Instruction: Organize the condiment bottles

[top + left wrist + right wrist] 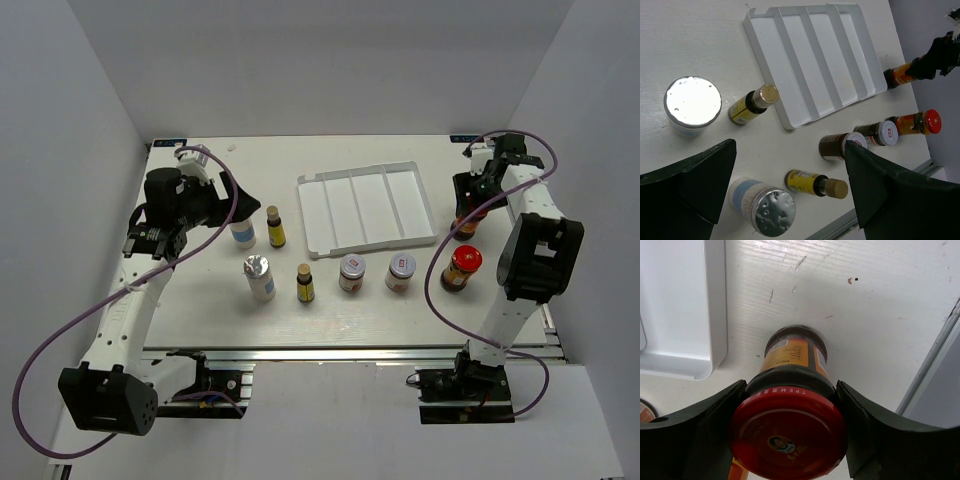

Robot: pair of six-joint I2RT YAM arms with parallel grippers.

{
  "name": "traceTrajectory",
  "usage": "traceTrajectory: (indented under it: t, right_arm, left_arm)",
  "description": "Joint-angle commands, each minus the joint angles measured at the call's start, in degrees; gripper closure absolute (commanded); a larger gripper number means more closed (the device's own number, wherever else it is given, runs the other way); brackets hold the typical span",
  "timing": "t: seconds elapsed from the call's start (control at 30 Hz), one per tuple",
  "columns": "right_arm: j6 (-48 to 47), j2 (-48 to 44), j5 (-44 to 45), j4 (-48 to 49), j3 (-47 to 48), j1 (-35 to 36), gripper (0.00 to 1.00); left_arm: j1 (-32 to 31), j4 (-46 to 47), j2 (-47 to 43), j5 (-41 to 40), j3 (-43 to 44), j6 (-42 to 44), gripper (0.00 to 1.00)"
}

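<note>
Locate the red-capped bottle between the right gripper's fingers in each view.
Top external: red-capped bottle, far right, beside the white tray's right end, mostly hidden under the right gripper.
Left wrist: top right, just past the tray's corner.
Right wrist: bottom centre, its cap between the fingers.
Shared landmark: the tray's corner nearest the bottle.
</note>
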Motion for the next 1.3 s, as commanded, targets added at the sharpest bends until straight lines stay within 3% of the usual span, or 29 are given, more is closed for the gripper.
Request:
traceTrajectory:
  t: [0.0, 0.23, 0.57, 0.77, 1.27]
  right_arm:
    - [-1.15, -5.03, -1.83, 1.17, 0.56, -0.21, 1.00]
    - [0.34, -5.48, -6.04, -2.78, 7.58, 0.31, 1.00]
    - [1.67, -3.90, -6.75, -5.16, 14.97, 6.63, 1.00]
    - [1.31, 0.66, -7.02, -8.32, 24.02, 11.63, 1.00]
    - [0.44, 11.40, -4.82, -2.88, 27.01, 16.75, 1.00]
  left_arm:
    - [0.09, 1.43, 0.06, 1.52, 1.90, -0.46, 0.02]
    - [0.00, 2.57, 1.28, 3.11, 2.51, -0.54, 0.02]
    - [0.00, 2.57, 1.02, 3.55, 2.43, -0.28, 0.02]
    - [0.00, 2.22, 0.50, 3.55, 2.16, -0.19, 0.02]
    - [0.00, 0.02, -0.73, 2.84, 2.69, -0.10, 0.02]
